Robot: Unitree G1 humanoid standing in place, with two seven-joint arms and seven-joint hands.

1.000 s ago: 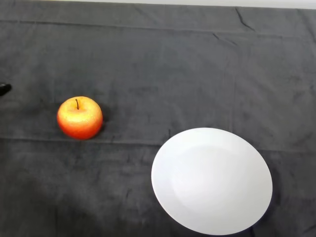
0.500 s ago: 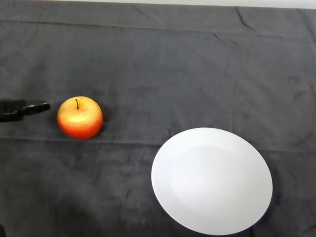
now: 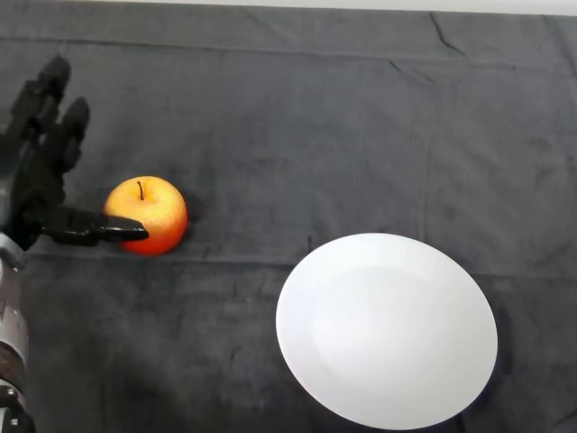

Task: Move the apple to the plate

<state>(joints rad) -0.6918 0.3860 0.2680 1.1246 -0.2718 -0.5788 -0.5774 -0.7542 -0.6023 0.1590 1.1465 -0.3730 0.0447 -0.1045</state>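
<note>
A red and yellow apple (image 3: 151, 209) with a dark stem stands upright on the dark cloth at the left. A white plate (image 3: 388, 329) lies on the cloth at the lower right, apart from the apple. My left hand (image 3: 32, 180) is just left of the apple, open, its fingers straight and pointing up and away. Its thumb (image 3: 95, 229) reaches across the apple's lower left side and hides part of it.
The silver-grey forearm (image 3: 11, 334) comes up along the left edge of the view. The dark cloth (image 3: 315, 135) has creases near the back edge.
The hand has come in from the left edge and moved up to the apple; its thumb now lies over the apple's lower left. Apple and plate have not moved.
</note>
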